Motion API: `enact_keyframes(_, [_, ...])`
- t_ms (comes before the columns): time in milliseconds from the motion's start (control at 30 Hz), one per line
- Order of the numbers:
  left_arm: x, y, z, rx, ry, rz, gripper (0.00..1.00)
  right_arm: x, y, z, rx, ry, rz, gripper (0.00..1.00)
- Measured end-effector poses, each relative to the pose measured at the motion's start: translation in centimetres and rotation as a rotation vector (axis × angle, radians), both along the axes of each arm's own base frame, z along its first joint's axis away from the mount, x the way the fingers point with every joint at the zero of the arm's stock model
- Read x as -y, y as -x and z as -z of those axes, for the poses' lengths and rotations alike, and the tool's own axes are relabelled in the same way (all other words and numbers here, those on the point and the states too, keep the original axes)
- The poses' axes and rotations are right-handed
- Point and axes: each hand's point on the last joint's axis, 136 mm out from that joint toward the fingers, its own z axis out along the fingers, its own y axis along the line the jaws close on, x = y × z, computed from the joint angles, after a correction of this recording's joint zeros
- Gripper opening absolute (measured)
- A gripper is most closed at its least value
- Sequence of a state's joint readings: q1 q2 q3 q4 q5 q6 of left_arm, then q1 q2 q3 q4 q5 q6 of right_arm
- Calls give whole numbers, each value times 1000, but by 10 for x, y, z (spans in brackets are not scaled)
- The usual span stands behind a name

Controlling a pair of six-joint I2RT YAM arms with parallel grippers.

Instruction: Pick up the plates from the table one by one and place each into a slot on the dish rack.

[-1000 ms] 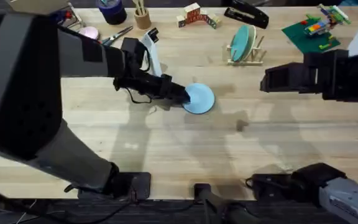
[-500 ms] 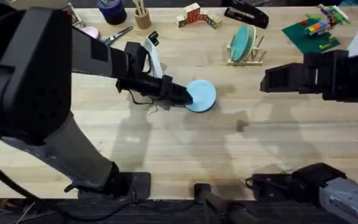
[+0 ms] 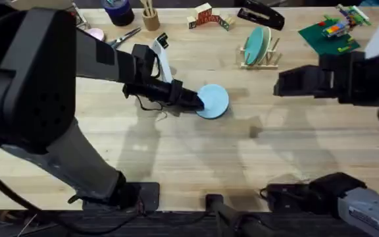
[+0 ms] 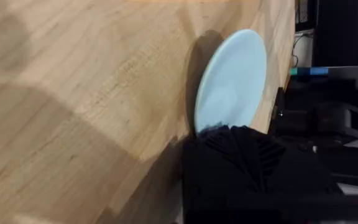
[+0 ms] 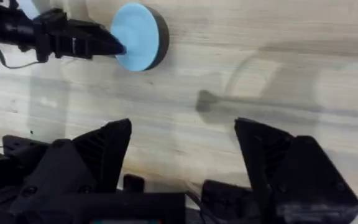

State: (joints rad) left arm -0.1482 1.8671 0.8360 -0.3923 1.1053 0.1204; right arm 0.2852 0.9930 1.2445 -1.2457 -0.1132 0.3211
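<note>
Left gripper [image 3: 196, 101]: black ribbed fingers clamped on the 9 o'clock rim of the sky-blue plate [image 3: 212, 101], round, smooth, mid-table [image 3: 196, 151]. Right gripper [image 5: 182, 155] spread wide, hovering at 3 o'clock. Teal plate [image 3: 256, 45] upright in the dowel rack [image 3: 260, 60] at 1 o'clock.

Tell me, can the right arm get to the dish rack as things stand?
Probably yes: the right gripper hovers open just below the dish rack, with bare table between them; the left gripper is off at the sky-blue plate.
</note>
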Motion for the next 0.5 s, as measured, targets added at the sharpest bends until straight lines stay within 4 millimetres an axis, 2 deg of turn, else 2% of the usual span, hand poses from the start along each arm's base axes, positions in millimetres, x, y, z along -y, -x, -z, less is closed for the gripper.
enact_keyframes(500, [0,0,0,0,0,0,41,-35,-31,52,-52,-112,-83,996])
